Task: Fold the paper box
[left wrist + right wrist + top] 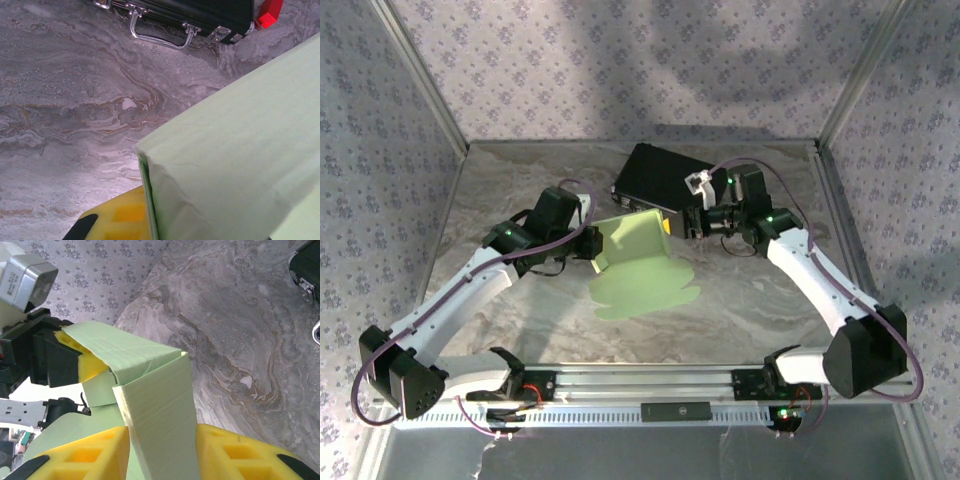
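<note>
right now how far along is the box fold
Done: one panel of the paper box stands upright. In hand: the right gripper straddles a folded strip, the left gripper pinches the opposite edge. Left: rounded tabs hang above the table, nothing closed.

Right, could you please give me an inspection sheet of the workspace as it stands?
Surface: marbled grey table; no spills seen.
Job's things: pale green paper box, part folded, one panel raised, rounded tabs held above the table.
Clutter: black case with a metal handle, behind the box; small red item at its end, unidentified.
Grippers: left pincer at the raised panel's left edge; right pincer straddles an upright card strip; the left grips, grip unclear for the right.
Cables: purple cables loop along both arms.
Surroundings: patterned walls, metal frame posts.
</note>
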`<move>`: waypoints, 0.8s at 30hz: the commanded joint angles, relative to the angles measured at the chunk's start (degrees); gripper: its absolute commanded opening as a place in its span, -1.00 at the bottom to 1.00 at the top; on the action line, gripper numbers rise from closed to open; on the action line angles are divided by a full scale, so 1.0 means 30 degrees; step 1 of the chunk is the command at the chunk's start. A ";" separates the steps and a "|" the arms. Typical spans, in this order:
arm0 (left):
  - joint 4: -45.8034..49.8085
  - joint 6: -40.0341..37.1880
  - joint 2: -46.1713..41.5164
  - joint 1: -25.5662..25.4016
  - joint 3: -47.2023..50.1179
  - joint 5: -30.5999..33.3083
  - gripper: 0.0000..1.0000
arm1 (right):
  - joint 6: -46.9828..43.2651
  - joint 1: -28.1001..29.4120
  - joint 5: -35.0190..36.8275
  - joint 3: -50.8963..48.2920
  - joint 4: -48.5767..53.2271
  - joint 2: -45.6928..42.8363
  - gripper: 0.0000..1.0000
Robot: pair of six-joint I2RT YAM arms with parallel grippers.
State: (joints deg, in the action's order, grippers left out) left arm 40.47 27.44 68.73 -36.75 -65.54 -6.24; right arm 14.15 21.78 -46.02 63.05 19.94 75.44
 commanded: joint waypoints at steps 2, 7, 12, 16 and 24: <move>0.0049 -0.0329 -0.0196 0.0053 -0.0712 -0.0462 -1.00 | -0.0613 0.0013 -0.0570 0.0611 0.0017 0.0416 -0.19; 0.0055 -0.0311 -0.0221 0.0063 -0.0770 -0.0462 -1.00 | -0.0502 0.0217 -0.0513 0.0694 -0.0115 0.0634 -0.25; 0.0067 -0.0295 -0.0236 0.0059 -0.0719 -0.0375 -1.00 | -0.0484 0.0444 -0.0611 0.0597 -0.0170 0.0295 -0.23; 0.0085 -0.0310 -0.0254 0.0063 -0.0738 -0.0293 -1.00 | -0.0352 0.0435 -0.0773 0.0467 -0.0354 -0.0123 -0.23; -0.0006 -0.0270 -0.0266 0.0058 -0.0727 -0.0334 -1.00 | -0.0323 0.0440 -0.0600 0.0514 -0.0298 0.0187 -0.24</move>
State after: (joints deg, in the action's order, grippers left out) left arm 41.32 27.46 68.73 -36.75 -65.54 -6.24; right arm 13.63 22.81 -47.00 63.37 19.42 76.27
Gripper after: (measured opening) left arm 0.105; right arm 0.383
